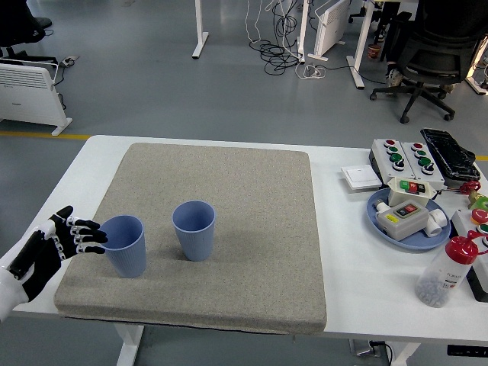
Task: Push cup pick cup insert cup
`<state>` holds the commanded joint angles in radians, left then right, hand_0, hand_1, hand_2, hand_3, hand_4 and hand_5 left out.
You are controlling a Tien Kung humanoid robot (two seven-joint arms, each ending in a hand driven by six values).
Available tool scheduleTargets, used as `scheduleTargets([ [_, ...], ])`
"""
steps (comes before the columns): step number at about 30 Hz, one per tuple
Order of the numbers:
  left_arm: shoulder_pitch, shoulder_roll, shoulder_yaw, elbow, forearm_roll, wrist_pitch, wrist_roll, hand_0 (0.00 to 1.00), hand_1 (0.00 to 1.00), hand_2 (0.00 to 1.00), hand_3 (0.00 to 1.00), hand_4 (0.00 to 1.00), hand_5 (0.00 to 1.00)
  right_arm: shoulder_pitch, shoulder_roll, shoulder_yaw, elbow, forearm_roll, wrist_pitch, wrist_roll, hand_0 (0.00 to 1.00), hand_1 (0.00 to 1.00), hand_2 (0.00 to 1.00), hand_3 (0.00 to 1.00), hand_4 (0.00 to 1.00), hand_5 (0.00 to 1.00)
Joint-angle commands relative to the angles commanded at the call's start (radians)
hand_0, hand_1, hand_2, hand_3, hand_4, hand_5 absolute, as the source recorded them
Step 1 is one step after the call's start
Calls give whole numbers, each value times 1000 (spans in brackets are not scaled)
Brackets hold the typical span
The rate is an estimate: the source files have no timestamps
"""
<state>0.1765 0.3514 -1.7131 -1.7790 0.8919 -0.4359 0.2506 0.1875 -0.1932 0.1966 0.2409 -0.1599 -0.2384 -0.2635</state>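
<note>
Two blue ribbed cups stand upright on the grey mat [252, 191]. One cup [124, 245] is near the mat's front left corner, the other cup [194, 229] stands a short way to its right. My left hand [70, 237] comes in from the lower left with its fingers spread, the fingertips [99, 239] at the left cup's rim, touching it or nearly so. It holds nothing. My right hand does not show.
At the table's right stand control boxes with coloured buttons [404, 157], a blue plate [379, 213] carrying white plastic bottles, a white switch [360, 178] and a red-capped clear bottle [444, 271]. Office chairs and table legs stand on the floor beyond.
</note>
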Motion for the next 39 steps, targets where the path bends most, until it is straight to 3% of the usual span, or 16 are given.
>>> scheduleTargets([
  [8, 22, 3, 7, 9, 1, -89, 82, 609, 665, 598, 504, 652, 998, -5, 0, 10, 0, -20, 1, -6, 688, 609, 636, 576, 93, 496],
  [10, 15, -12, 39, 49, 27, -98, 85, 609, 665, 598, 504, 652, 998, -7, 1, 12, 1, -25, 2, -7, 688, 609, 636, 576, 93, 496],
  [11, 11, -21, 51, 67, 35, -98, 85, 722, 720, 641, 539, 725, 998, -7, 1, 11, 1, -26, 2, -8, 688, 609, 635, 575, 94, 495],
  [16, -17, -45, 94, 133, 91, -73, 78, 722, 720, 641, 539, 725, 998, -4, 1, 3, 1, -13, 3, -4, 688, 609, 635, 575, 94, 495],
  [17, -22, -46, 100, 141, 102, -65, 74, 818, 737, 660, 568, 711, 998, -3, 1, 2, 1, -11, 3, -4, 688, 610, 635, 576, 93, 492],
  [25, -54, -49, 125, 176, 126, -26, 53, 833, 737, 661, 574, 683, 998, 4, 1, -10, 2, 11, 3, 1, 688, 610, 635, 575, 94, 493],
  [32, -94, -54, 157, 202, 137, 30, 3, 841, 735, 659, 572, 675, 998, 5, 0, -8, 1, 9, 3, 0, 688, 610, 634, 575, 94, 493],
  [39, -130, -53, 185, 241, 155, 49, -12, 848, 735, 658, 572, 692, 998, 8, 1, -10, 1, 15, 2, 2, 688, 610, 634, 575, 94, 493],
])
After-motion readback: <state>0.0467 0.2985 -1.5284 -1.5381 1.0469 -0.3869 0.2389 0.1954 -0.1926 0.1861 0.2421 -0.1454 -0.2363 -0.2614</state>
